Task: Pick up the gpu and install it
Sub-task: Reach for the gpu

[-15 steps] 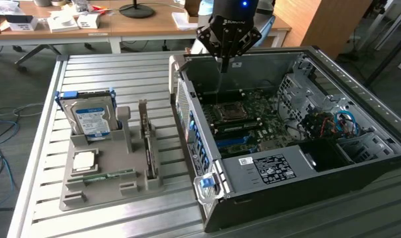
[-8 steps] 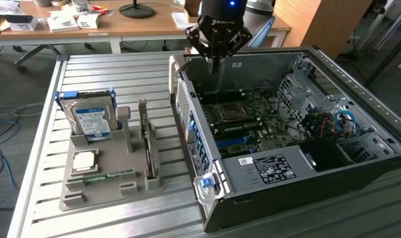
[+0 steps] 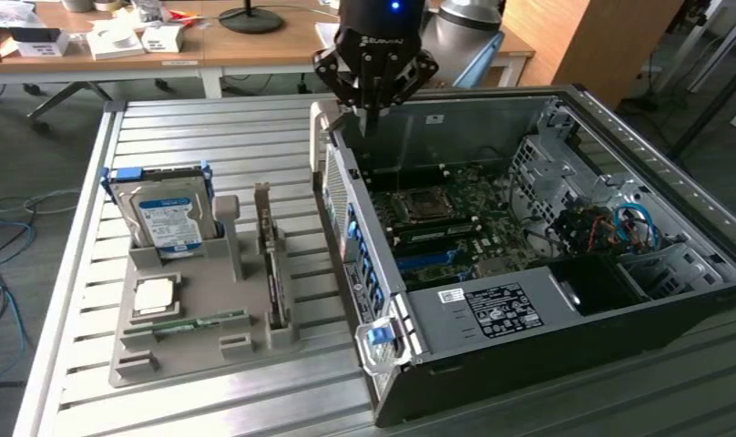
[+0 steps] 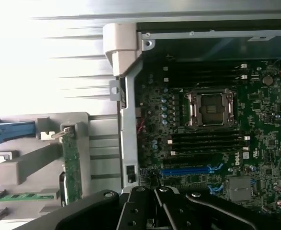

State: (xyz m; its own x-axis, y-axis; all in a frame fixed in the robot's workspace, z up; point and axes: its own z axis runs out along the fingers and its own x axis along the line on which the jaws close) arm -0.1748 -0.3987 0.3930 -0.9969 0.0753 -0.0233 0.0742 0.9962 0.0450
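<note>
claw (image 3: 370,126): we are reading it as clenched on nothing, hanging above the rear edge of the open computer case (image 3: 526,373).
gpu (image 3: 270,264): standing edge-on in a slot of the grey holder (image 3: 198,364) on the table (image 3: 174,137), beside the hard drive (image 3: 168,218), well apart from the claw.
step: we are judging this the reach; pickup not yet done.
technique: we are advising squaring the claw across the card's thin top edge, gripping mid-length clear of the bracket, and lifting straight out of the slot.
</note>
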